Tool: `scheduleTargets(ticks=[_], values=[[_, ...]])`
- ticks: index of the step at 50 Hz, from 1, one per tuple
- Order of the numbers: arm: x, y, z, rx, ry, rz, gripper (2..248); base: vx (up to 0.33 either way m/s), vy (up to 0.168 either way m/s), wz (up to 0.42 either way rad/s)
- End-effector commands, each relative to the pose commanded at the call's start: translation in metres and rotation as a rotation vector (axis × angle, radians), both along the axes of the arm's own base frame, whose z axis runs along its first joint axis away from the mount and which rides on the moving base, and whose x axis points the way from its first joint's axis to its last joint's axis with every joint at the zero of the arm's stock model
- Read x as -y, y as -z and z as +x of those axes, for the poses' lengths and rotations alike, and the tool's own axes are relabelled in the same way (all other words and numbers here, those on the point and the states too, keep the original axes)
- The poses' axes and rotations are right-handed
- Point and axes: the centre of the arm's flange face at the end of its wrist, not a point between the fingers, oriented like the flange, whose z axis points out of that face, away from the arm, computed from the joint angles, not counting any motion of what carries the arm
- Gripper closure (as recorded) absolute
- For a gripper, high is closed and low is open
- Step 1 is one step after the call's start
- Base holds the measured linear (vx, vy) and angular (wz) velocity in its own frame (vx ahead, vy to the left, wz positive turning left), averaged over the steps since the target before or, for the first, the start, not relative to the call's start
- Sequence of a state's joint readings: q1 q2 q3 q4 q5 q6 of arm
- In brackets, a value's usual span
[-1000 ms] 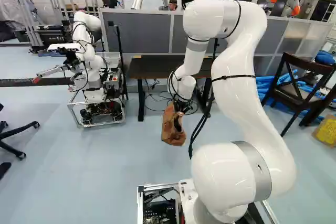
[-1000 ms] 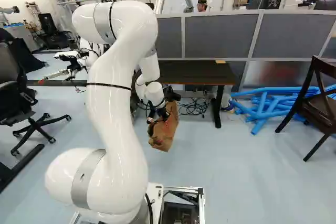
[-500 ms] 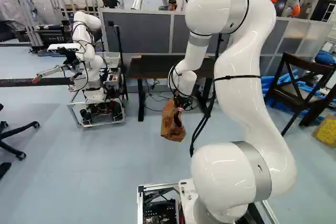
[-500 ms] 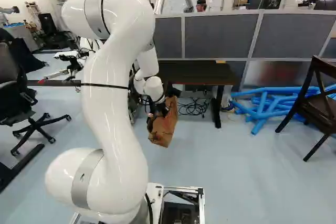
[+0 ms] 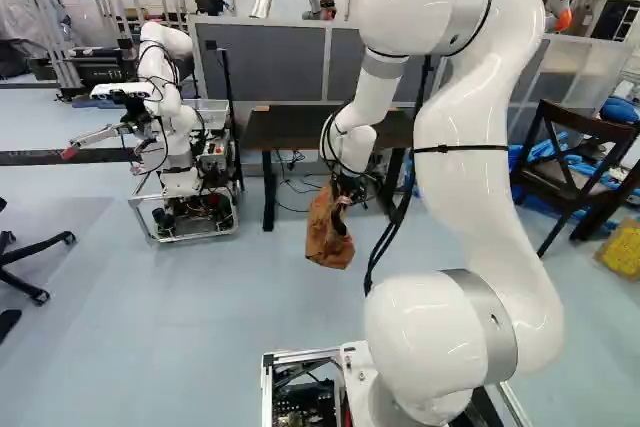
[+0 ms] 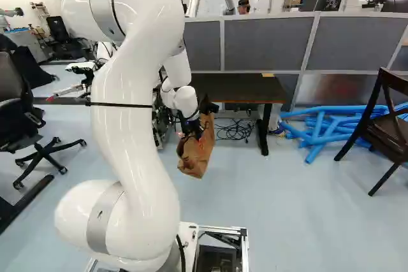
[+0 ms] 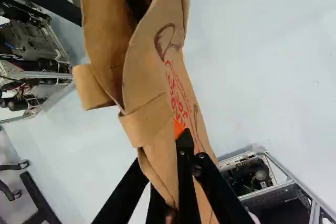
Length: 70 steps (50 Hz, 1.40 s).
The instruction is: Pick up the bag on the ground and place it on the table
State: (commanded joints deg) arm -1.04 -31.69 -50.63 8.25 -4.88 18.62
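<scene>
A: Start at the left for me.

B: Another robot [image 5: 170, 137] stands on the far left, in a metal frame. Right of it, also far, is the dark-topped table [image 5: 300, 129], with loose cables [image 6: 234, 130] beneath.

A: And the brown paper bag?

B: The brown paper bag [image 5: 322, 244] hangs just right of the table's middle in the left base view, nearer than the table. It looks clear of the floor [image 5: 200, 332], though still low.

A: What does the gripper [image 7: 182, 139] have?

B: A pinch of the bag's paper. Its fingers look almost closed on the thin fold, an orange pad [image 7: 179, 128] peeping past the edge.

A: What has just changed?

B: The white arm [image 5: 455, 162] has raised its elbow and drawn it back, and the bag has come up slightly with it. The base has kept its place.

A: Meaning the pick is done?

B: I'd say so, and the lift is on. It wants more height before going far, or the bag's bottom could catch the near edge of the table. The paper might slip or tear, too.

A: Anything further right?

B: A dark wooden chair [image 6: 390, 116] and blue tubes [image 6: 319, 130], both apart from the way to the table.
</scene>
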Motion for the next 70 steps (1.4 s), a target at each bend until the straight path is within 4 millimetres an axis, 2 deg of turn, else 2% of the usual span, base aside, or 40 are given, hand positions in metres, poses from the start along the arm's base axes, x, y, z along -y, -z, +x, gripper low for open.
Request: scheduleTargets(ticks=[33, 70], values=[[-0.003, -0.044, -0.008, -0.088, -0.011, 0.026, 228, 0.0, 0.0, 0.0], [-0.005, -0.097, 0.001, -0.07, -0.02, 0.038, 228, 0.0, 0.0, 0.0]])
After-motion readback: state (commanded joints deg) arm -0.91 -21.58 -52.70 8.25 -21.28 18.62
